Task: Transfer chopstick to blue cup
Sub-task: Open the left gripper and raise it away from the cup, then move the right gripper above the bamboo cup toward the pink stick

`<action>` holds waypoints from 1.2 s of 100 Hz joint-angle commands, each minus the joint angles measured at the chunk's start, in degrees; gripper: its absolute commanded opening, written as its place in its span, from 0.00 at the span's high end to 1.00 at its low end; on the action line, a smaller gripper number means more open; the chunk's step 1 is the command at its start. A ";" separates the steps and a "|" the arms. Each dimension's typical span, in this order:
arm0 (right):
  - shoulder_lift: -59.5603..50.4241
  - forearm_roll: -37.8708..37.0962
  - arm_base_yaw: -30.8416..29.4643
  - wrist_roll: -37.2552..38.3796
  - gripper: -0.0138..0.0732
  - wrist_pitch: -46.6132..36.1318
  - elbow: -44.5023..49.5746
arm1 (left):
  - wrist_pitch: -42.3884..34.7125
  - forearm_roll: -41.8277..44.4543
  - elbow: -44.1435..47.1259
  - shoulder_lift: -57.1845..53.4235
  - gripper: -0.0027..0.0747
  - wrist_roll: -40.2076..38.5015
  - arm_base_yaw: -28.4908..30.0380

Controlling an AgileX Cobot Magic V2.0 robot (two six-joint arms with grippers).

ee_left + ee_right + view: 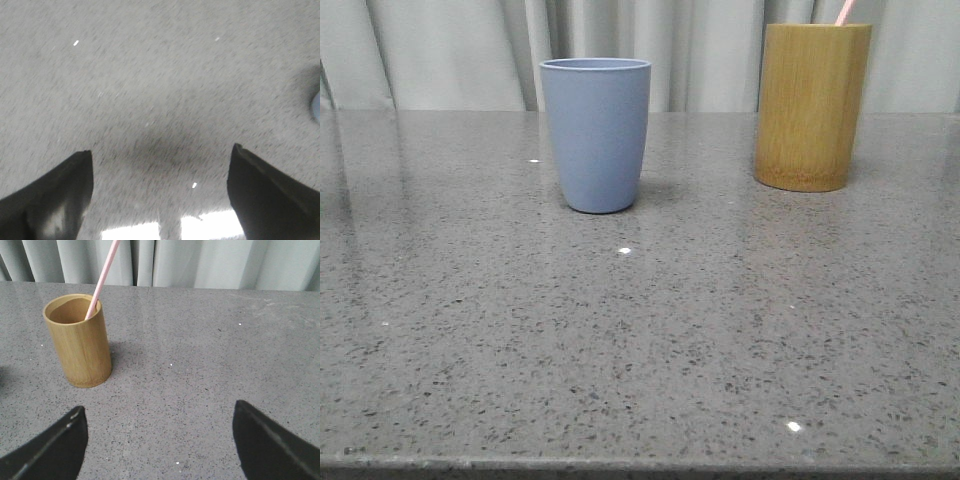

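The blue cup [596, 133] stands upright at the middle of the grey stone table; a sliver of it shows at the edge of the left wrist view [316, 106]. A pale pink chopstick [102, 278] leans inside the tan bamboo cylinder [80, 341], which stands at the back right in the front view [811, 105]; its pink tip [844, 12] pokes out above the rim. My left gripper [161, 165] is open and empty close above bare table. My right gripper [160, 425] is open and empty, some way short of the bamboo cylinder. Neither gripper shows in the front view.
Grey speckled stone table [640, 340] with its front edge near the bottom of the front view. Pale curtains [700, 50] hang behind the table. Nothing else stands on the table.
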 commanded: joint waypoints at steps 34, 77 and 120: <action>0.77 -0.37 -0.43 -0.67 0.16 -4.56 -2.00 | -8.69 -0.38 28.99 -28.78 0.27 0.07 3.15; 8.61 8.22 -0.32 -0.67 0.16 -25.23 -2.00 | -9.29 -0.38 34.88 -37.02 0.27 0.07 3.15; 27.15 14.60 2.22 0.49 0.16 -47.59 -2.39 | -8.37 -0.60 34.88 -37.02 0.27 0.07 3.15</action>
